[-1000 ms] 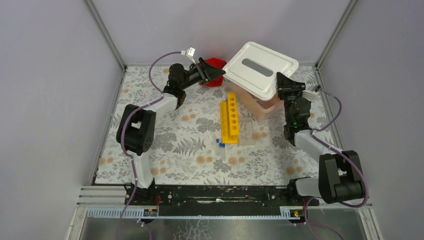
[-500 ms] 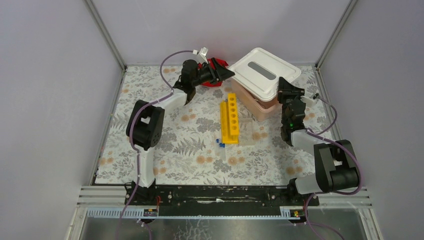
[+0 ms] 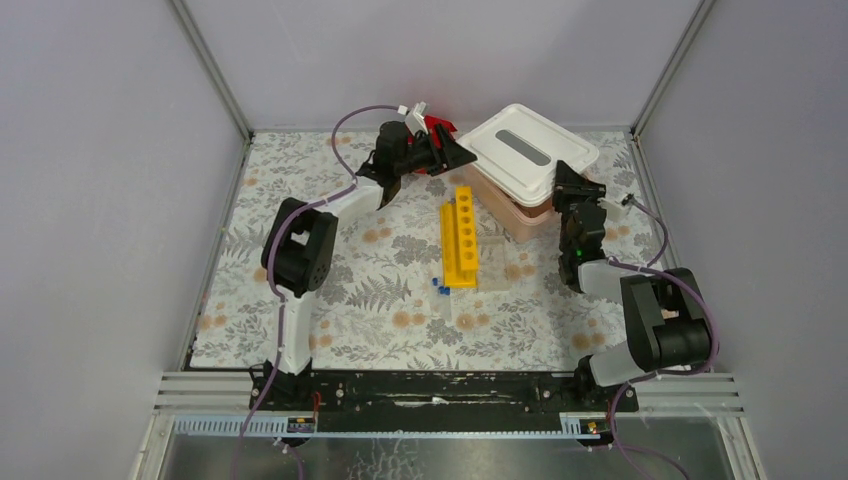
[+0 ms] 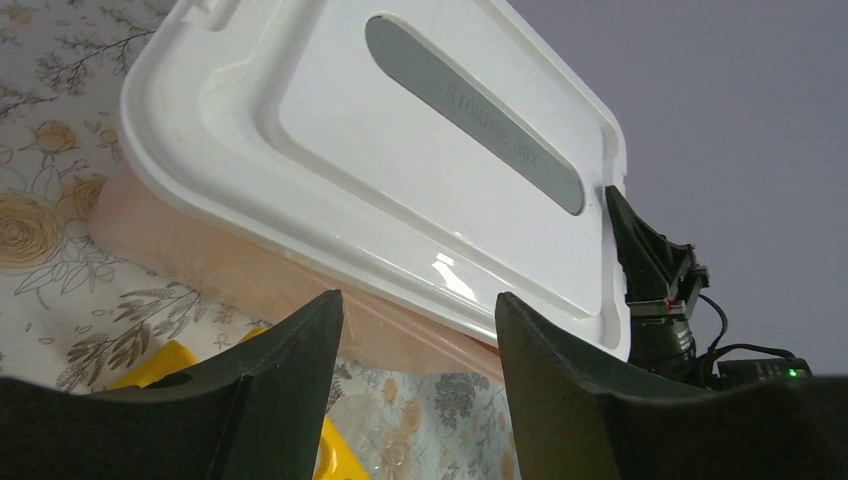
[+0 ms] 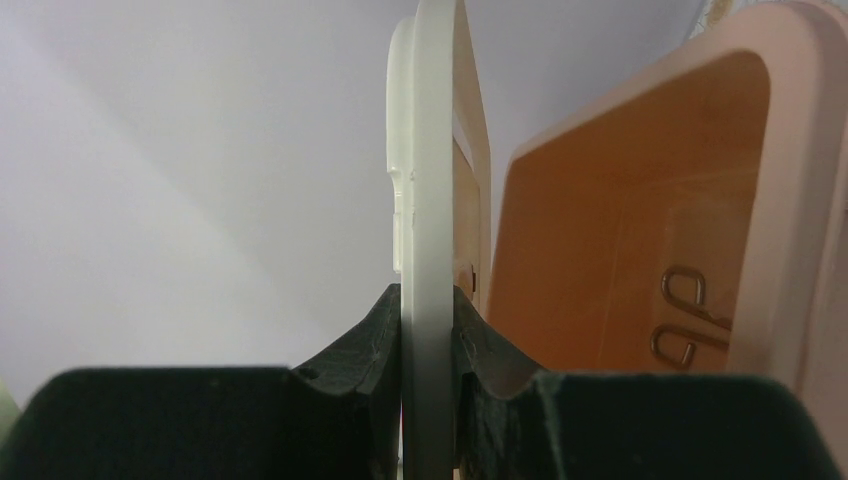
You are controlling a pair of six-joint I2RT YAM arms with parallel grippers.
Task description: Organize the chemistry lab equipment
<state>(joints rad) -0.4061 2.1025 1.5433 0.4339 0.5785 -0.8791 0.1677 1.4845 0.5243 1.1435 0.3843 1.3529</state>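
The pinkish bin [image 3: 520, 214] stands at the back right, and its white lid [image 3: 525, 150] lies tilted over it. My right gripper [image 3: 567, 181] is shut on the lid's near right edge [image 5: 432, 200]; the bin's inside [image 5: 620, 250] shows metal loop handles, apparently of the tongs [image 5: 690, 320]. My left gripper [image 3: 455, 153] is open and empty, just left of the lid [image 4: 400, 150] and apart from it. The yellow rack [image 3: 461, 238] lies on the mat, with small blue-capped tubes [image 3: 440, 287] at its near end. The rack's end also shows in the left wrist view [image 4: 335, 455].
A red object [image 3: 433, 123] sits behind my left gripper at the back edge. The floral mat [image 3: 350, 290] covers the table. Metal frame posts stand at the back corners. My right gripper shows in the left wrist view [image 4: 650, 270].
My left gripper has moved right, up to the lid's left edge. My right gripper has come down with the lid, which now sits lower and flatter over the bin.
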